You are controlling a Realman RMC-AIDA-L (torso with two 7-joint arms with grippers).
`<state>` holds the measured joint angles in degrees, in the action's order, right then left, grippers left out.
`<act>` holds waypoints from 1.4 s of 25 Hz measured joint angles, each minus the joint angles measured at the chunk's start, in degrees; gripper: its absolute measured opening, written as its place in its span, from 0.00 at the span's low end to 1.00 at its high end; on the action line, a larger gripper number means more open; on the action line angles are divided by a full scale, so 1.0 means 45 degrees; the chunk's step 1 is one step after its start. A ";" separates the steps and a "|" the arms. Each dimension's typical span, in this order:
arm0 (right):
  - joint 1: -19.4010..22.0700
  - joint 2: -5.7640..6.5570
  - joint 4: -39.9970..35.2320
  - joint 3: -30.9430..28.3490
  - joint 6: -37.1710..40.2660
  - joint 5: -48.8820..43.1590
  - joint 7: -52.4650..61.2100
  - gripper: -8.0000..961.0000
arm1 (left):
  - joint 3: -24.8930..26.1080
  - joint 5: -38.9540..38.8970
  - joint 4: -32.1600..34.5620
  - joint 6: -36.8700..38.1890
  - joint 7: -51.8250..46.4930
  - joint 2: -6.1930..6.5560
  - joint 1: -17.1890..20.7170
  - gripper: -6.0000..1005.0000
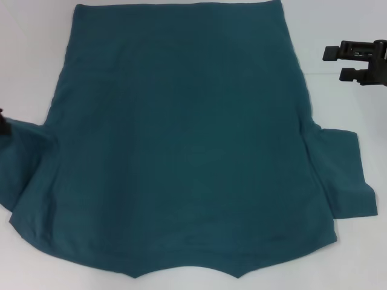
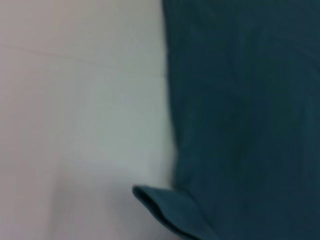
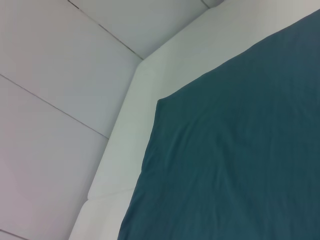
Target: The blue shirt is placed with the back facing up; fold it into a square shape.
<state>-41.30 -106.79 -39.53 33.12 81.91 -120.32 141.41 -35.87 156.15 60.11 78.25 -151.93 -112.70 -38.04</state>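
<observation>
Blue shirt [image 1: 181, 145], one, flat on white table [image 1: 351, 260], right end effector [image 1: 351, 62] open beside it

Blue shirt [image 1: 181, 145] spread flat, plain back up, sleeves out.

R gripper [image 1: 334, 64] up at right, fingers apart; L gripper [image 1: 3, 124] barely in view.

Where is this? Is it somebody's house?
Probably a robot test room, not a house: a blue shirt lies flat on a plain white table, pale floor tiles below, and a black right pincer beside it.
</observation>
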 joint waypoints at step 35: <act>0.0294 0.0000 0.0075 0.0042 -0.0053 -0.0040 -0.0084 0.96 | -0.2072 0.1662 -0.0168 0.0673 -0.2845 0.0256 -0.1842 0.01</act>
<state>-39.98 -106.79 -39.19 33.31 81.68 -120.50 141.04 -45.19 163.63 59.35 81.28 -164.74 -111.55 -46.33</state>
